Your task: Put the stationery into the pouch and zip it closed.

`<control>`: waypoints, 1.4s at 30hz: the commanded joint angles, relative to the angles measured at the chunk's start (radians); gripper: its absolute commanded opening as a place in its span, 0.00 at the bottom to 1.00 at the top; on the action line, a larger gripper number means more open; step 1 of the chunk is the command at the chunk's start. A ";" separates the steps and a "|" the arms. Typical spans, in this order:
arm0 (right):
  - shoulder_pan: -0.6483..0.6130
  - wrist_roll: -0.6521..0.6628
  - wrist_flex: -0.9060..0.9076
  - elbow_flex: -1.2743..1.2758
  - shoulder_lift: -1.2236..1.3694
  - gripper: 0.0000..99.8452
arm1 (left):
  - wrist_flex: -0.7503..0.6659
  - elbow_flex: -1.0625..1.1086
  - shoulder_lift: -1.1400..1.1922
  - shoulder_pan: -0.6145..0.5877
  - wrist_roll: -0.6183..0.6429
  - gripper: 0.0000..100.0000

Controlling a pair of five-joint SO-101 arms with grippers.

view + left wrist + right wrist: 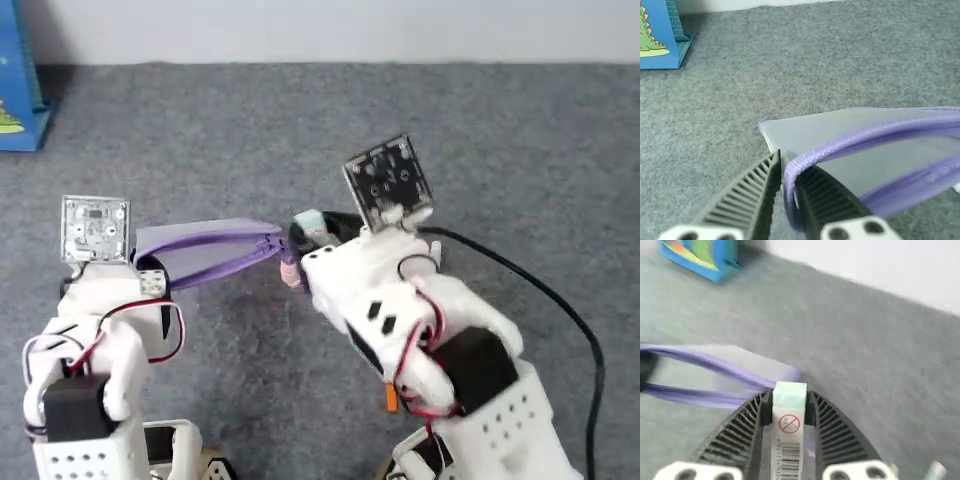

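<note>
Nearest, at 7 o'clock in the high view, stands the white left arm (90, 330), and at 5 o'clock the white right arm (430, 330), with a black cable (540, 290) trailing off it toward 4 o'clock. The left tool (789, 165) is closed narrow, pinching the purple zip edge at one end of the pouch (850, 132). The pouch (200, 250) is held up over the grey table (450, 130) at 9 o'clock of the centre; its two zip edges gape apart, so it is unzipped. The right tool (789, 399) sits near the middle of the table and clamps an eraser (789, 412), a pale green block in a white sleeve. The eraser (310, 222) is outside the pouch, just beside its 3 o'clock end; I cannot tell if they touch. Farthest off, at 10 o'clock by the table's back edge, stands a blue box (15, 90)
</note>
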 commanded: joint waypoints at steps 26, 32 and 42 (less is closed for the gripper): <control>-0.249 -0.026 -1.138 0.531 -0.024 0.01 | 0.055 -0.165 0.130 0.009 0.035 0.01; -0.237 -0.021 -1.267 0.531 0.076 0.01 | 0.080 -0.200 0.132 0.008 0.035 0.01; -0.185 -0.029 -1.307 0.532 0.217 0.01 | 0.084 -0.197 0.132 0.009 0.035 0.01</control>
